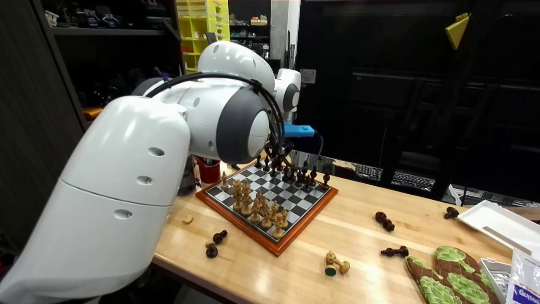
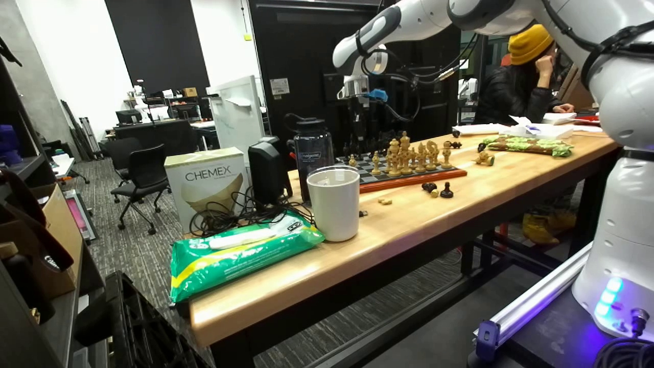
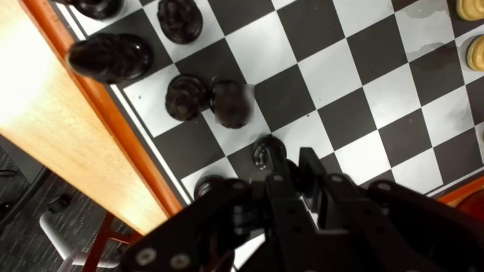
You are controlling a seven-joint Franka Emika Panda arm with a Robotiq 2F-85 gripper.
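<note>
Both jaws of the gripper (image 3: 292, 153) are clenched on a dark, glossy, round-based chess piece (image 3: 263, 146) toward one edge of the chessboard (image 3: 336, 68); a finger (image 3: 278, 168) hides the piece's middle. Pale pieces (image 3: 477, 53) across the chessboard are cut off in the wrist view.

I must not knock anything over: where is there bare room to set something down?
In an exterior view, bare tabletop lies between the chessboard and, right of it, toppled dark chess pieces. Also free: middle squares between light pieces and standing dark pieces. Crowded: among those dark pieces, beside the jaws.
</note>
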